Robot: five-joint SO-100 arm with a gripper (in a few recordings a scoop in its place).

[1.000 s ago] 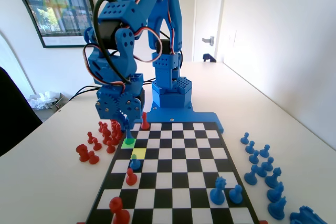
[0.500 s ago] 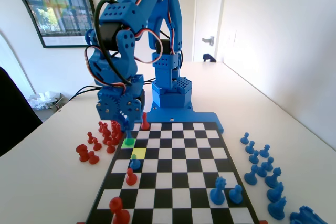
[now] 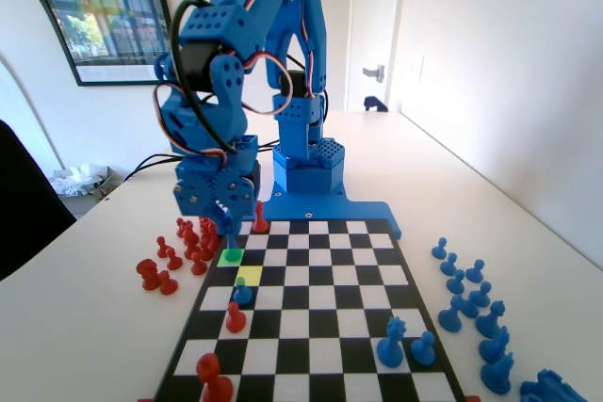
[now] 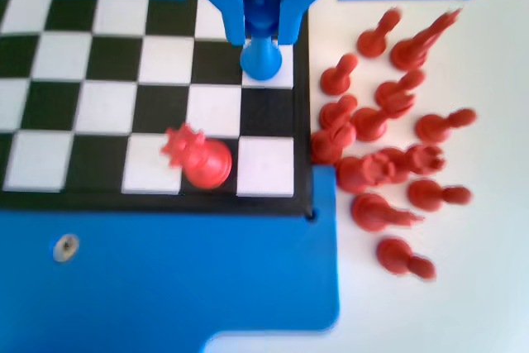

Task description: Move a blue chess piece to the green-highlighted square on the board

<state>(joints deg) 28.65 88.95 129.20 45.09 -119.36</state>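
Blue chess piece point(image 4: 262, 35) is held upright, tip up, btwn closed jaws of gripper point(image 4: 262, 26), base over green-highlighted square point(image 3: 231, 255).

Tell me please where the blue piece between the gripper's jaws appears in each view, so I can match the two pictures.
Fixed view: the blue chess piece stands on the green-highlighted square, left of centre, under the gripper.
Wrist view: top centre, between the two jaws, in the board's right-hand column.
Shared landmark: the red piece on the board beside it.
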